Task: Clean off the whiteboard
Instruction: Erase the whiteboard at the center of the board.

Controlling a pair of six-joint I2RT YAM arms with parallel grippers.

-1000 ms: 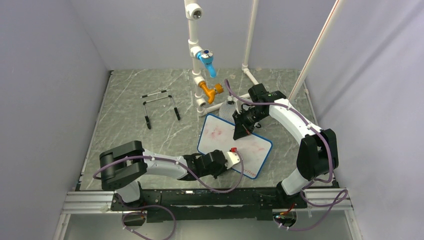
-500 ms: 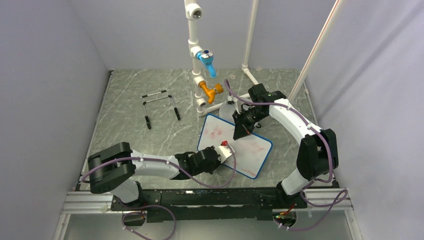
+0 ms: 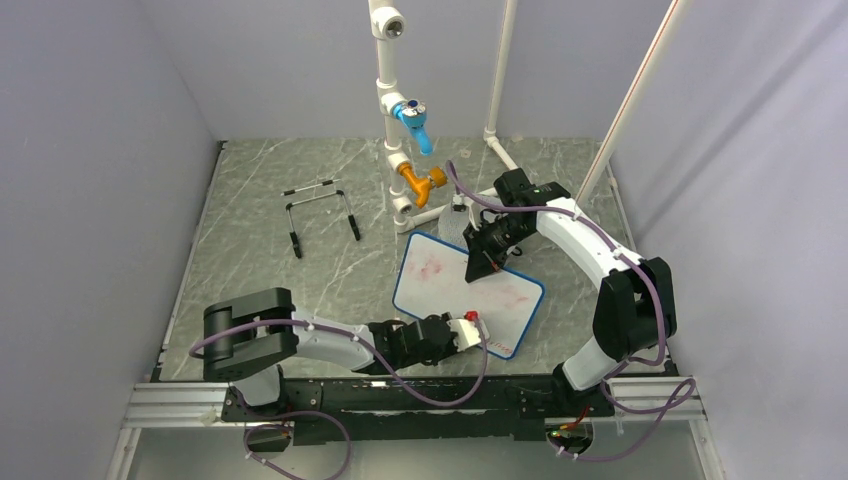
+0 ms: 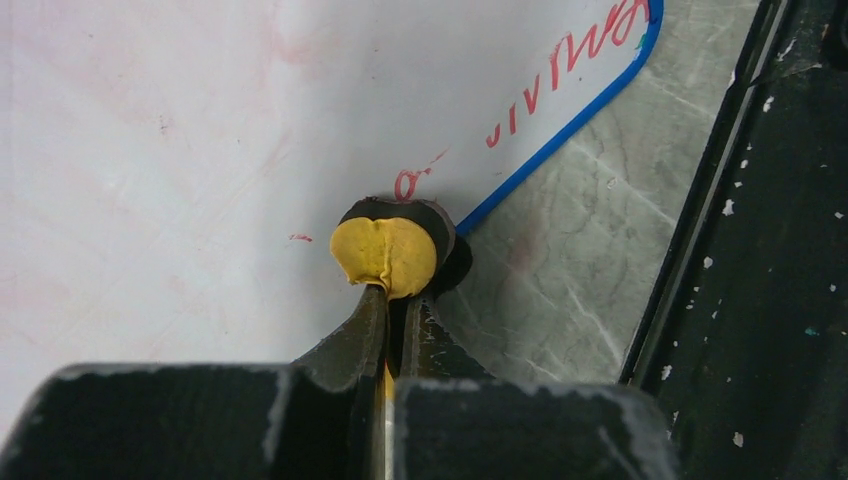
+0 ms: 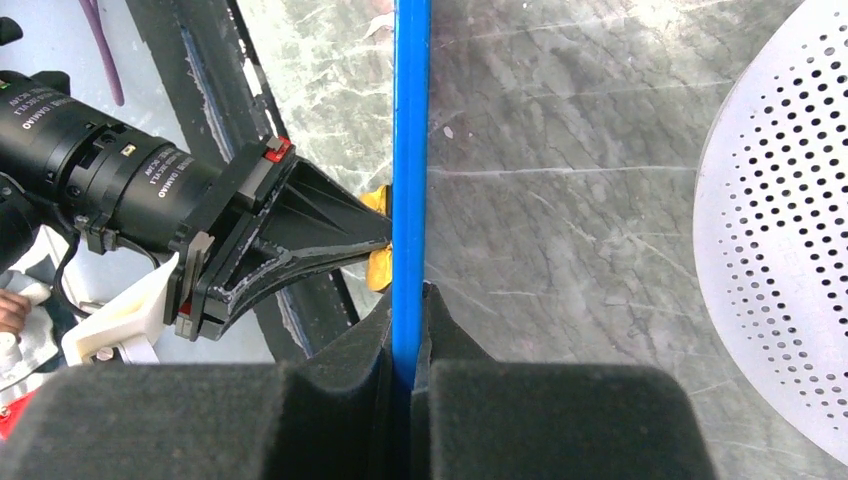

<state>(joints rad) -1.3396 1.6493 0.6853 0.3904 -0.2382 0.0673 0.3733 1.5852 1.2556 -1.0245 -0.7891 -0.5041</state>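
Top view: the whiteboard [image 3: 440, 285] is lying mid-table, the right gripper [image 3: 478, 268] hiding its 12 o'clock edge and the left gripper [image 3: 478, 322] covering its 6 o'clock edge.

Left wrist: jaws are squeezing a yellow pad [image 4: 386, 255] against the board; red writing [image 4: 560, 70] is running off-frame at 1 o'clock.

Right wrist: jaws are pinching the whiteboard's blue frame [image 5: 411, 150].

a grey-green marbled bench [image 3: 270, 280] sits in a booth closed in by plain pale lilac panels: a left wall [image 3: 90, 200], a far wall [image 3: 290, 70] and a right wall [image 3: 760, 180], all evenly lit with only soft shadows. at the far middle rises a white pipe stand [image 3: 386, 70] carrying a blue valve [image 3: 413, 120] and, lower, an orange valve [image 3: 422, 182], with a small black wire stand [image 3: 322, 212] to its left. an aluminium rail [image 3: 180, 405] runs along the near edge.
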